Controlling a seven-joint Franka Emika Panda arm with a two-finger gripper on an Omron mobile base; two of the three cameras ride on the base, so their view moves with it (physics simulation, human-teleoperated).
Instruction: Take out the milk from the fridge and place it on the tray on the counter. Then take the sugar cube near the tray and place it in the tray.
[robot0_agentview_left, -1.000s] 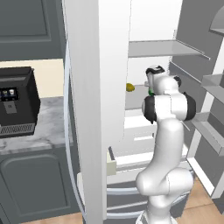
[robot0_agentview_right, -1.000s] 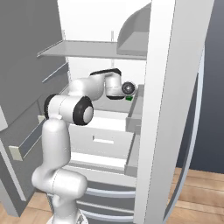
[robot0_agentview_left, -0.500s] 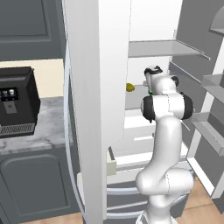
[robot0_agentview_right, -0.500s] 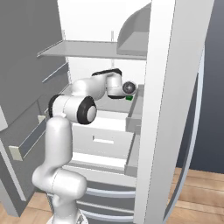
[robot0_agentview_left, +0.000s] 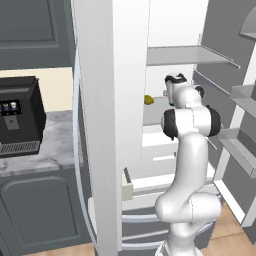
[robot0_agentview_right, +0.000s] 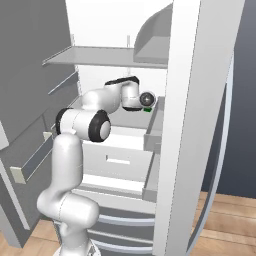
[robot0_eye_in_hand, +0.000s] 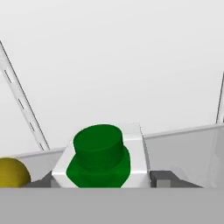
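Note:
The milk (robot0_eye_in_hand: 99, 156), a small white carton with a green top, stands on a pale shelf inside the open fridge (robot0_agentview_left: 175, 56). My gripper (robot0_eye_in_hand: 103, 181) has a dark fingertip (robot0_eye_in_hand: 164, 178) against each side of the carton, so it is shut on it. In the right base view my hand (robot0_agentview_right: 141, 99) reaches deep over that shelf, and a bit of the milk's green (robot0_agentview_right: 148, 109) shows beside it. From the left the gripper (robot0_agentview_left: 172, 95) is at the same shelf. The tray and the sugar cube are out of view.
A small yellowish lump (robot0_eye_in_hand: 12, 173) lies on the shelf just beside the milk (robot0_agentview_left: 148, 100). White drawers (robot0_agentview_right: 117, 160) stick out below the shelf. The fridge door (robot0_agentview_left: 100, 125) stands open beside the marble counter (robot0_agentview_left: 50, 152), where a black coffee machine (robot0_agentview_left: 17, 117) sits.
The fingers have come in from wide apart onto the milk carton. The arm and the hand have hardly moved.

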